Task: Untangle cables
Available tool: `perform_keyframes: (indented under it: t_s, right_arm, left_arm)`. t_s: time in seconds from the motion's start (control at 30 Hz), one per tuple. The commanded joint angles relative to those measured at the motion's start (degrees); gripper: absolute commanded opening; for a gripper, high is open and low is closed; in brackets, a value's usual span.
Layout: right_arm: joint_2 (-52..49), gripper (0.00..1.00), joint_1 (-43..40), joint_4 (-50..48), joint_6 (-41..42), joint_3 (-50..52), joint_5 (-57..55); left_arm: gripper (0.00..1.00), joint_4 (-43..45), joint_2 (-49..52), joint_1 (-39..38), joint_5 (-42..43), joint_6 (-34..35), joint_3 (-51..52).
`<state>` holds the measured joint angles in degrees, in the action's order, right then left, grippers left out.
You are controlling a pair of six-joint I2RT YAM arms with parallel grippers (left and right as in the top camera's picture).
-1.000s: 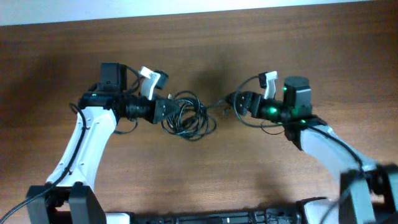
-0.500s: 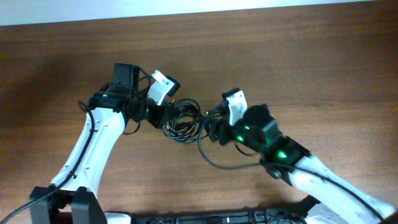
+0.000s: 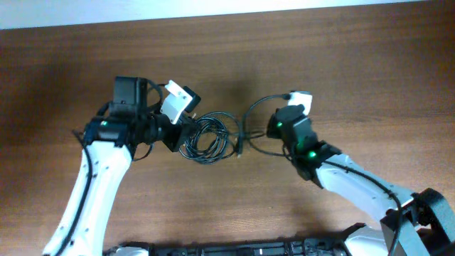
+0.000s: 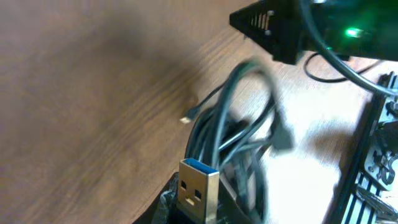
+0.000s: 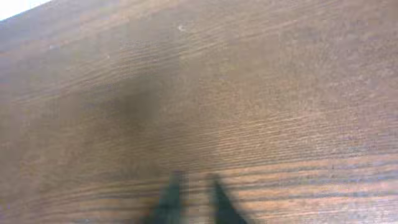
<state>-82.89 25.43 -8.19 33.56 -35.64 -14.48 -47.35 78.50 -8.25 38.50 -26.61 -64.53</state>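
The cables (image 3: pixel 207 136) hang as a knot of thin black loops from my left gripper above mid-table. One loose plug end (image 3: pixel 240 151) points toward the front. My left gripper (image 3: pixel 179 135) is at the bundle's left edge. In the left wrist view a blue-tongued USB plug (image 4: pixel 199 185) stands up at my left gripper (image 4: pixel 200 213), which is shut on it, and the cables (image 4: pixel 239 134) trail away blurred. My right gripper (image 3: pixel 279 122) hovers just right of the bundle. In the right wrist view its fingertips (image 5: pixel 174 200) are blurred and a narrow gap apart, with only bare wood between them.
A thin black wire (image 3: pixel 261 103) arcs from near the bundle up to the right wrist's white camera mount (image 3: pixel 301 99). The brown wooden table (image 3: pixel 341 64) runs to a pale far edge (image 3: pixel 227 11). The arm bases (image 3: pixel 249 249) sit along the front.
My right gripper swung in to the bundle, then drew back right, and its jaws narrowed. My left gripper shifted slightly while keeping the bundle's left side.
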Motion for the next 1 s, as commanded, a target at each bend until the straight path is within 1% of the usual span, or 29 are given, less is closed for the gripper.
perform_keyframes:
  t_s: [0.0, 0.03, 0.07, 0.1, 0.13, 0.17, 0.23, 0.3, 0.33, 0.43, 0.5, 0.53, 0.6, 0.63, 0.7, 0.73, 0.8, 0.83, 0.9, 0.97]
  right_arm:
    - [0.37, 0.88, -1.86, -0.11, -1.81, -0.13, 14.51]
    - [1.68, 0.94, -1.88, -0.09, -1.79, -0.11, 19.58]
    - [3.32, 0.94, -1.88, -0.11, -1.79, -0.11, 23.78]
    - [4.59, 0.95, -1.88, -0.11, -1.79, -0.13, 27.28]
    - [6.19, 0.94, -1.88, -0.15, -1.79, -0.11, 32.41]
    - [6.69, 0.94, -1.81, -0.13, -1.79, -0.11, 35.26]
    - [6.67, 0.94, -1.81, -0.11, -1.73, -0.11, 38.25]
    - [6.67, 0.94, -1.77, -0.09, -1.70, -0.11, 42.62]
    - [6.67, 0.95, -1.77, -0.11, -1.55, -0.11, 45.68]
    - [6.67, 0.94, -1.51, -0.09, -1.57, -0.11, 47.45]
    - [6.67, 0.94, -1.01, -0.13, -1.46, -0.11, 47.10]
    - [6.62, 0.95, -0.72, -0.17, 0.70, -0.11, 46.34]
    - [6.60, 0.99, 0.11, -0.26, 5.53, -0.11, 43.93]
    - [6.62, 0.99, 0.50, -0.59, 4.63, -0.11, 43.60]
    - [6.62, 0.99, 0.48, -0.57, -0.83, -0.11, 43.60]
    - [6.62, 0.98, 0.48, -0.59, -7.06, -0.11, 43.60]
    - [6.62, 0.99, 0.50, -1.81, -14.05, -0.11, 43.63]
    - [6.62, 0.99, 0.50, -2.64, -15.67, -0.11, 43.87]
    - [6.62, 0.99, 0.50, -4.79, -20.41, -0.11, 44.24]
    - [6.60, 0.99, 0.50, -7.23, -21.77, -0.11, 45.92]
  left_arm:
    - [0.10, 0.79, -1.22, 0.22, -1.33, -0.68, -1.31]
    - [0.07, 1.55, -1.20, 0.22, -5.25, 1.57, -1.31]
    - [0.04, 3.89, -1.20, 0.22, -10.08, 9.09, -1.31]
    - [0.01, 5.07, -1.20, 0.22, -12.07, 12.44, -1.31]
    - [0.00, 6.38, -1.22, 0.22, -12.39, 13.77, -1.31]
    - [0.00, 7.50, -1.20, 0.11, -12.41, 13.75, -1.31]
    - [0.00, 10.27, -1.11, 0.11, -12.44, 13.73, -1.31]
    - [0.00, 17.00, -0.66, 0.11, -12.44, 14.49, -1.31]
    - [0.00, 23.43, -0.22, 0.13, -12.44, 19.58, -1.31]
    - [0.00, 29.83, 0.37, 0.11, -12.44, 27.34, -1.31]
    - [0.00, 29.62, 0.55, 0.11, -12.39, 30.58, -1.29]
    - [0.00, 27.87, 0.57, 0.11, -12.39, 31.82, -1.29]
    - [0.00, 24.13, 0.57, 0.11, -10.54, 31.71, -1.29]
    - [0.00, 21.40, 0.57, 0.11, -8.55, 28.48, -1.29]
    - [0.00, 18.60, 0.57, 0.11, -6.84, 22.27, -1.31]
    - [0.00, 16.02, 0.57, 0.11, -6.75, 17.75, -1.31]
    - [0.00, 12.15, 0.57, 0.11, -6.60, 12.68, -1.31]
    - [0.00, 11.54, 0.57, 0.11, -6.19, 11.32, -1.31]
    - [0.00, 9.01, 0.57, 0.11, -2.40, 3.76, -1.31]
    - [0.00, 6.69, 0.57, 0.11, 0.83, -1.20, -1.31]
